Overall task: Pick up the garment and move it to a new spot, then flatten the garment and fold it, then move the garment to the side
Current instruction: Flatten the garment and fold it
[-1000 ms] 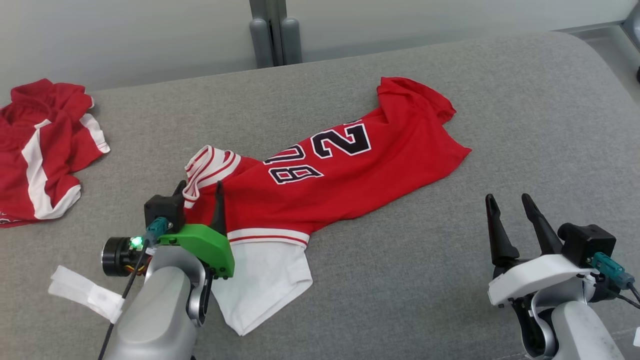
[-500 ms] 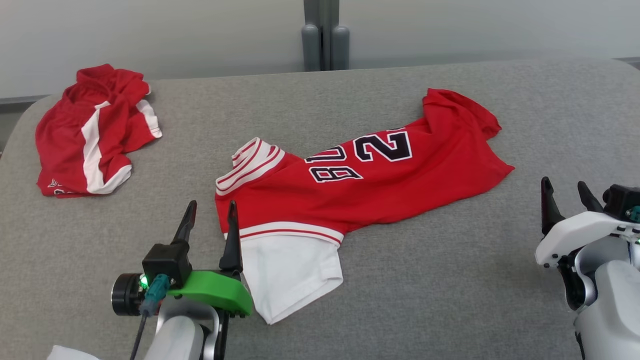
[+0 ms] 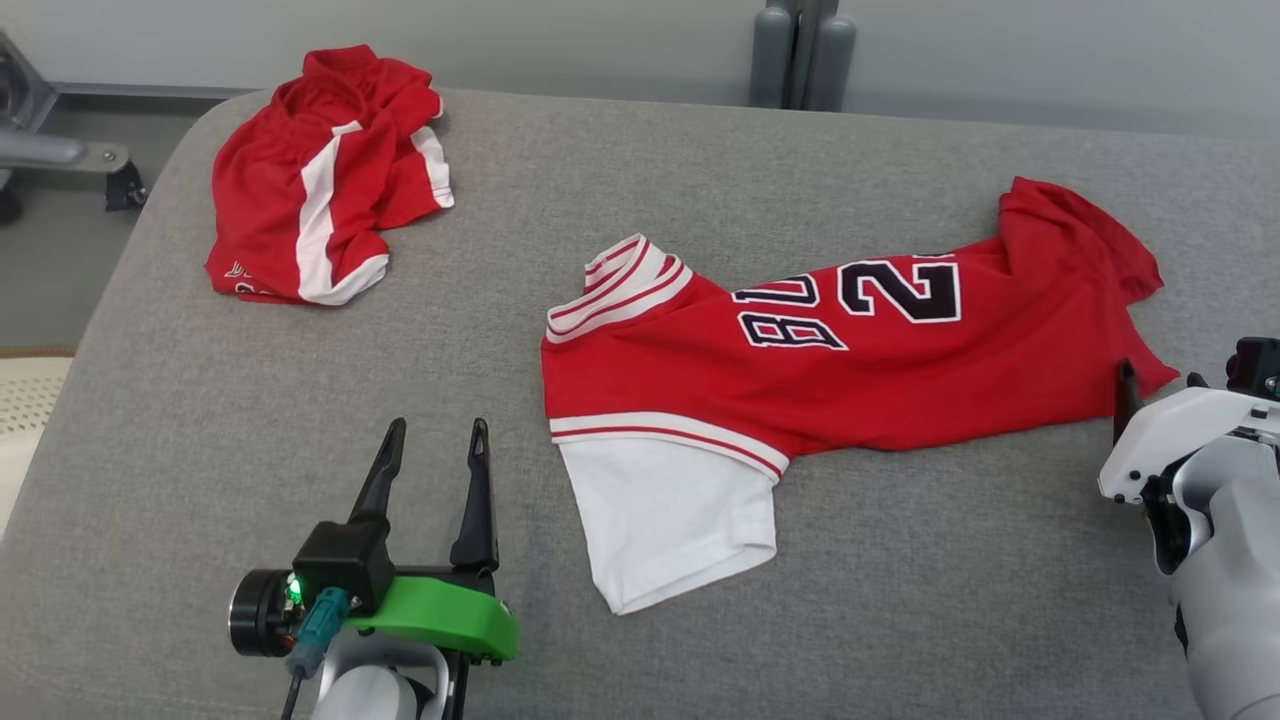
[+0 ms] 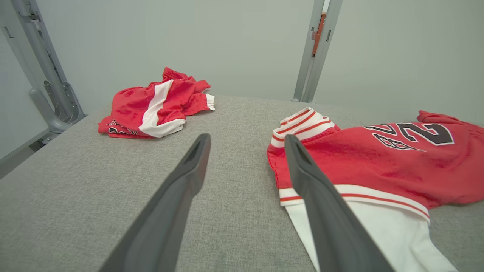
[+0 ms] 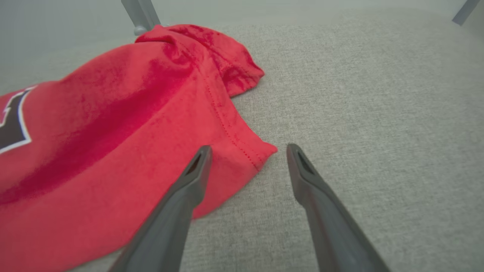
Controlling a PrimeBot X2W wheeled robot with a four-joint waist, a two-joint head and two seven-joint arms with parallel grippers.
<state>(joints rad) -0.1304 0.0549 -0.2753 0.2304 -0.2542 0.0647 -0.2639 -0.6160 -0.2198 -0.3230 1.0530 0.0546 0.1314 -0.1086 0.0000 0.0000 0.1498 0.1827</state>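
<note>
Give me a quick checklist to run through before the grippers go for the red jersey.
1. Left gripper open and empty: ok.
2. Right gripper open and empty: ok.
3. Right gripper lined up with jersey hem corner: ok.
4. Left gripper over the jersey: not ok, it is over bare grey cushion beside it.
5. Jersey lying flat: not ok, rumpled.
6. Jersey apart from red shorts: ok.
</note>
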